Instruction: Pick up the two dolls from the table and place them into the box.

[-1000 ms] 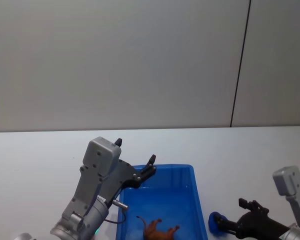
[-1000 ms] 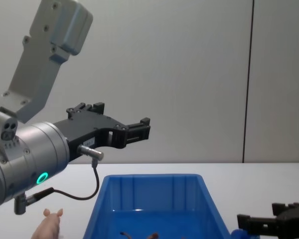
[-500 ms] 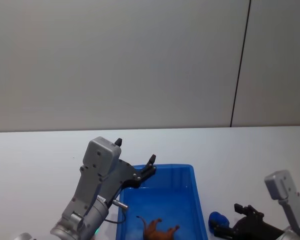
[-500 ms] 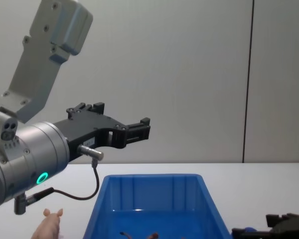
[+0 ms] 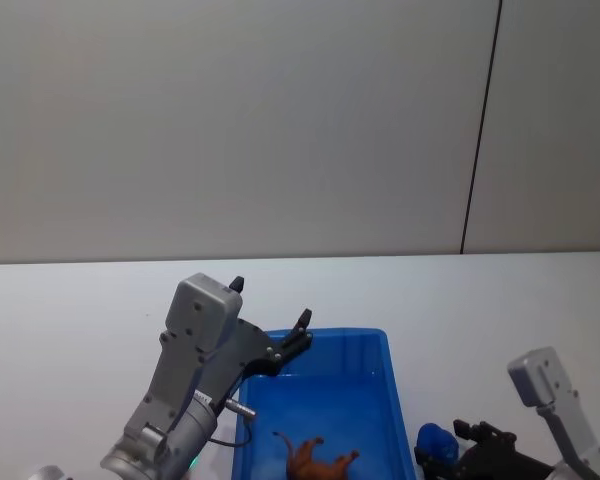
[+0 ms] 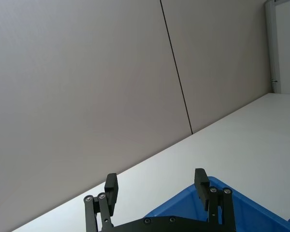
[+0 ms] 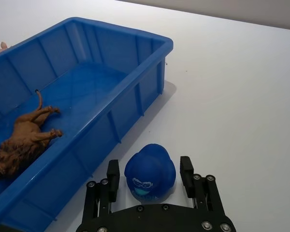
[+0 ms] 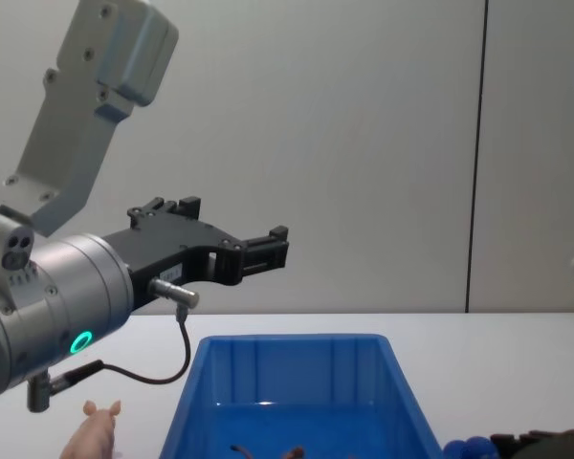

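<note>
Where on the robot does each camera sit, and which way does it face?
Head: up top, looking forward and down at the table and box; shows left claw raised, right claw low.
Chest: lower, looking level across the table to the wall; left claw looms large.
Left wrist: on that arm, facing past its open claw to the wall.
Right wrist: on that arm, looking down past its open claw at the blue doll.
Shared: head and right wrist both show the lion in the box.

Bright even light, soft shadows, sharp focus.
</note>
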